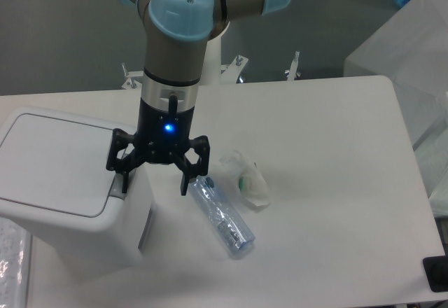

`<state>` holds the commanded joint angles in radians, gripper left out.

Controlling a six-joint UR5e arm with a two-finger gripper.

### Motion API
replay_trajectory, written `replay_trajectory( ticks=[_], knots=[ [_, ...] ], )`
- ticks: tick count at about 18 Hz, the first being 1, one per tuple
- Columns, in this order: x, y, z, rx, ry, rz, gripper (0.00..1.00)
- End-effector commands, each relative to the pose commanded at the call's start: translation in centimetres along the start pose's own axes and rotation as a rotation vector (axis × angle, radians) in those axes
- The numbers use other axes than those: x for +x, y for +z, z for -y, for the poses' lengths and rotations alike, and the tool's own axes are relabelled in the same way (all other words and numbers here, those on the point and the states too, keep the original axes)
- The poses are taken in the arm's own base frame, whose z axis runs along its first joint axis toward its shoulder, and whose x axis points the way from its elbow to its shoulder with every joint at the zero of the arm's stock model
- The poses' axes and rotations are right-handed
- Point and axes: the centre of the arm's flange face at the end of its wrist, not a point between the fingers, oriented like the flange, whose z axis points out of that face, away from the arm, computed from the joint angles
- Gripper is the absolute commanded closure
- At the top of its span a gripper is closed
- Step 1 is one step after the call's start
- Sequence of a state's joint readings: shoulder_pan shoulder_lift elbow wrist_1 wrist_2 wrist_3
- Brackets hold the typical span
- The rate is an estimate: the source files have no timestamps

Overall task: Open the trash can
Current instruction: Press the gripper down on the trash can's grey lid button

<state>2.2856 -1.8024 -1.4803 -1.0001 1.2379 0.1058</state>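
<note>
One fixed view here, looking down on the table (329, 133), and the claw (155, 183) hangs with its two fingers spread wide apart, gripping nothing. To the claw's left and a little below sits the trash can (63, 182), a big white box with rounded corners, and its flat lid (52, 162) lies shut; one fingertip (124, 184) hovers right at the bin's near corner, above the small grey tab (114, 190), though whether it touches I can't tell. That bin looks like stiff, smooth plastic, light for its bulk I'd judge, so a hard sideways shove might slide it across the table rather than spring the lid. No need to grab anything: the place to act looks to be that grey tab, pressed straight down, since the lid's flat top offers no edge to pinch. As for what's inside, nothing can be seen with the lid closed. To the claw's right lies a clear plastic bottle (224, 215) on its side, its near end just under the other fingertip, and beyond it a crumpled clear wrapper (246, 180), both loose on the table and not in any container.
</note>
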Motion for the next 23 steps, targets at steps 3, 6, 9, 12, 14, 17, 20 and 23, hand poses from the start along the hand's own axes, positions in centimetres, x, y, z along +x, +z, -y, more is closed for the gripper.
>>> replay_trajectory(
  ticks=[3,6,9,12,14,17,20,23],
  knots=[
    [-0.03,0.1,0.0,-0.001,-0.001,0.0,0.0],
    [-0.03,0.09,0.02,0.0,0.0,0.0,0.0],
    [0.06,0.11,0.0,0.0,0.001,-0.001,0.0],
    [0.06,0.11,0.0,0.0,0.001,-0.001,0.0],
    [0.06,0.11,0.0,0.0,0.001,-0.001,0.0],
    [-0.04,0.39,0.02,-0.003,0.0,-0.001,0.0],
    [-0.07,0.48,0.08,0.011,0.004,0.001,0.0],
    [-0.09,0.54,0.03,0.01,0.003,0.0,0.0]
  ],
)
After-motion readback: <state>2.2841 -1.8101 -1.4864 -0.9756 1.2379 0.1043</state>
